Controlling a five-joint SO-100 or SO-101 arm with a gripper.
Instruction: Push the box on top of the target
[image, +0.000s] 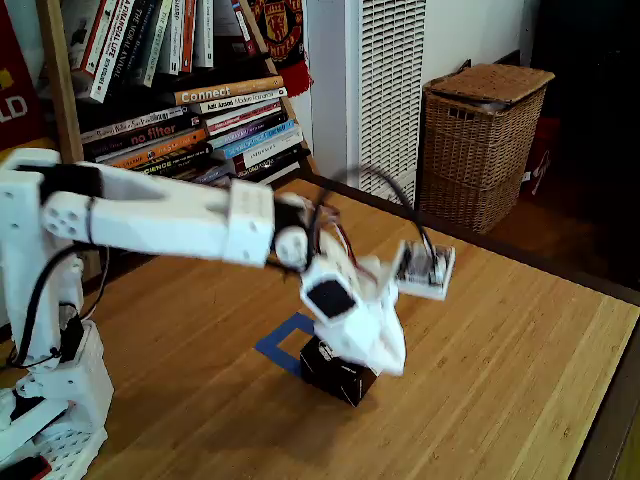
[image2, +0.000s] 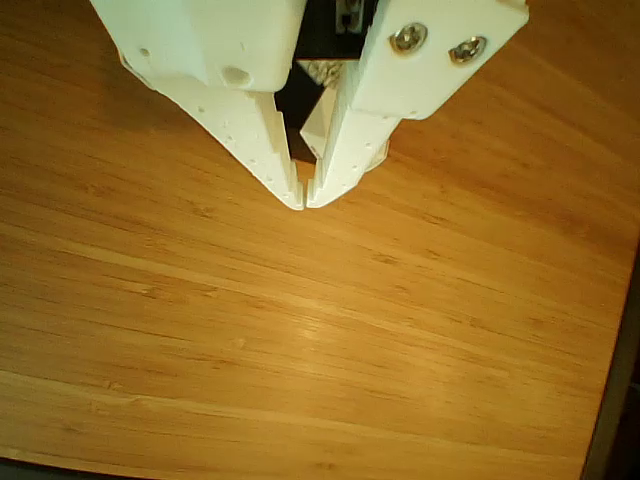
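Observation:
In the fixed view the black-sided box (image: 336, 373) sits on the wooden table, mostly covered from above by my white gripper (image: 388, 362). The blue tape target (image: 281, 341) lies just left of the box; its left corner shows, and the box and gripper hide the rest. The fingers rest against the box's right side. In the other view the gripper (image2: 304, 198) points down at the bare wood with its fingertips touching, shut on nothing. A sliver of the box (image2: 322, 72) shows behind the fingers.
A bookshelf (image: 190, 110) stands at the back left, a wicker basket (image: 482, 140) at the back right. The arm's base (image: 50, 400) is at the left. The table edge (image: 610, 400) runs along the right. Bare wood lies in front of the gripper.

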